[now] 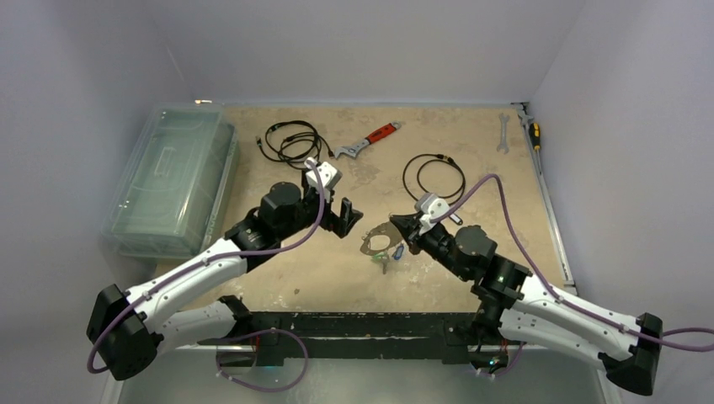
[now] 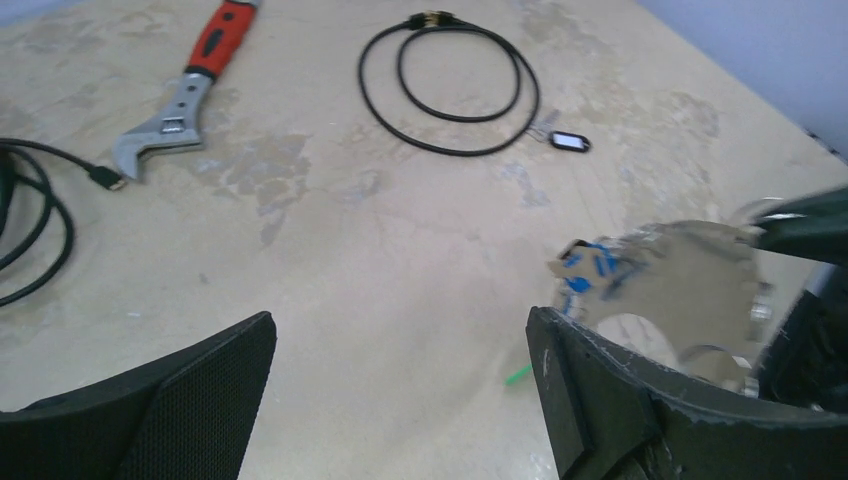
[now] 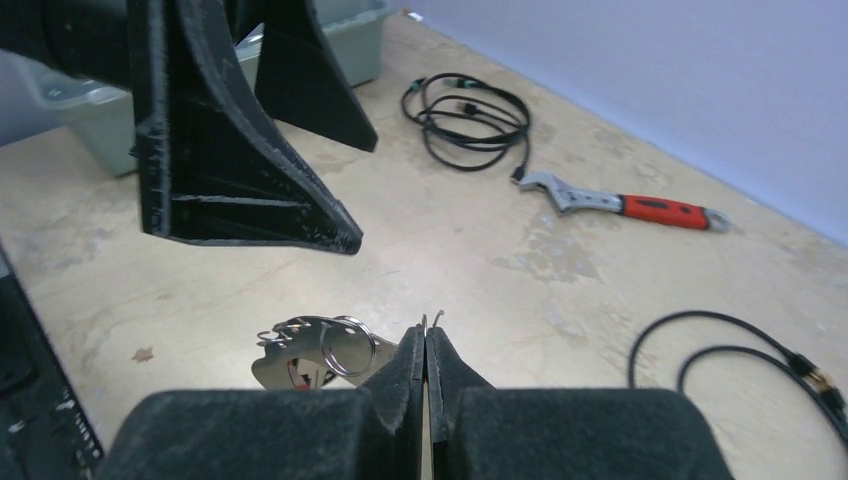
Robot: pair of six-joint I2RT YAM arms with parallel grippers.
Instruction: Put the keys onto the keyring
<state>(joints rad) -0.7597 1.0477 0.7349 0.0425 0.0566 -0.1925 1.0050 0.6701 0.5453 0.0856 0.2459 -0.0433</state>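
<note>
Right tool is clamped shut, nipping a thin wire edge of the large grey metal keyring, which spreads just left of its tips over the sandy surface. Small silver keys with blue and green heads sit right beside those tips (colours clearest from overhead). Left tool gapes wide and empty, facing it; beyond that tool lies a red-handled wrench

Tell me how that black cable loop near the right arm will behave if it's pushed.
The cable looks thin and lies in loose loops, so it is probably floppy and would bunch up rather than slide whole. Likely light. Lying flat, it should not roll.
</note>
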